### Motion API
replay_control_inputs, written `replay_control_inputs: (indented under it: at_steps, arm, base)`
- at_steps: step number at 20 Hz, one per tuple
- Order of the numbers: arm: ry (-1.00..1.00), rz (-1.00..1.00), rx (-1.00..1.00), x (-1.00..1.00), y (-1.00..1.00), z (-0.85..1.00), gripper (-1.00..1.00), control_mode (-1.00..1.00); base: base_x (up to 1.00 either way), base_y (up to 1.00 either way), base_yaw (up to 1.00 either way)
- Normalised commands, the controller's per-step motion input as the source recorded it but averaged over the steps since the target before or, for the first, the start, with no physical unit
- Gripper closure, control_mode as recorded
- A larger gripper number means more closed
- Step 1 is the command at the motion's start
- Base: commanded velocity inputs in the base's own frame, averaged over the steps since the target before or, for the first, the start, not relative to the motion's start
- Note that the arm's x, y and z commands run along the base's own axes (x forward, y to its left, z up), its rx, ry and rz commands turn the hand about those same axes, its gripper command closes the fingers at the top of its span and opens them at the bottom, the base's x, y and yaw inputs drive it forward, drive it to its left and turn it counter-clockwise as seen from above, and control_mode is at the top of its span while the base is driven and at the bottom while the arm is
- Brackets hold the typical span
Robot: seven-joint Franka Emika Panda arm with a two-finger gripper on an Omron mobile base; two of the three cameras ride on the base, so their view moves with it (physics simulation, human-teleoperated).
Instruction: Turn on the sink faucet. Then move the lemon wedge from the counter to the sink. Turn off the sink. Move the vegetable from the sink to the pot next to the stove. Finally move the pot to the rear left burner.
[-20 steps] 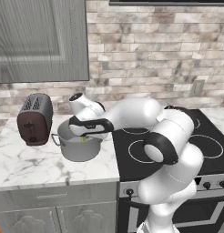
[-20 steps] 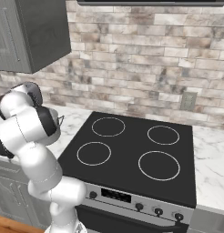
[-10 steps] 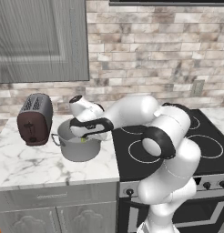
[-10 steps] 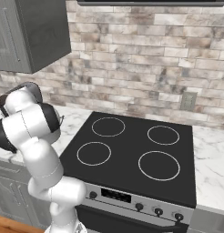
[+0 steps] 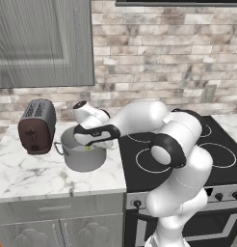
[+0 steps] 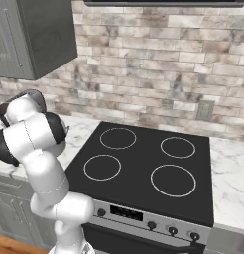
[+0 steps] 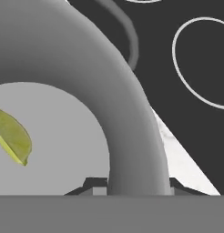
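Observation:
The silver-grey pot (image 5: 82, 159) stands on the white marble counter (image 5: 24, 178), just left of the black stove (image 5: 221, 140). My gripper (image 5: 104, 144) reaches down over the pot's right rim. In the hand view the gripper (image 7: 134, 184) is shut on the curved pot wall (image 7: 127, 113), one fingertip (image 7: 94, 184) inside and the other outside. A yellow-green lemon wedge (image 7: 13, 136) lies on the pot's floor, and a sliver of the lemon wedge (image 5: 89, 148) shows under the hand. The rear left burner (image 6: 118, 138) is bare. Sink and faucet are out of view.
A dark red-brown toaster (image 5: 37, 126) stands on the counter close to the pot's left. The stove (image 6: 144, 168) carries several white rings and a knob panel (image 6: 149, 223) in front. A brick wall with an outlet (image 6: 205, 110) runs behind; a grey cabinet (image 5: 43, 43) hangs above.
The fingers have closed from wide open onto the pot's rim. The hand has settled slightly lower at the pot; pot and toaster have stayed put.

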Motion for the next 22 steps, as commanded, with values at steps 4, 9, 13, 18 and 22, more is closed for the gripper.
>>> replay_control_inputs:
  at_steps: [4,9,13,18,22]
  arm:
    - [-0.10,-0.14,0.05,-0.44,-0.44,0.00,1.00,-1.00]
    - [-0.07,-0.21,0.06,-0.52,-0.57,0.13,1.00,-1.00]
    - [-0.09,-0.25,0.07,-0.53,-0.67,0.29,1.00,-1.00]
    - [-0.16,-0.26,0.06,-0.33,-0.66,0.50,1.00,-1.00]
    - [-0.21,-0.23,0.05,-0.17,-0.66,0.40,1.00,-1.00]
  base:
    - [0.00,0.00,0.00]
    - [0.00,0.00,0.00]
    - [0.00,0.00,0.00]
    - [0.00,0.00,0.00]
    - [0.00,0.00,0.00]
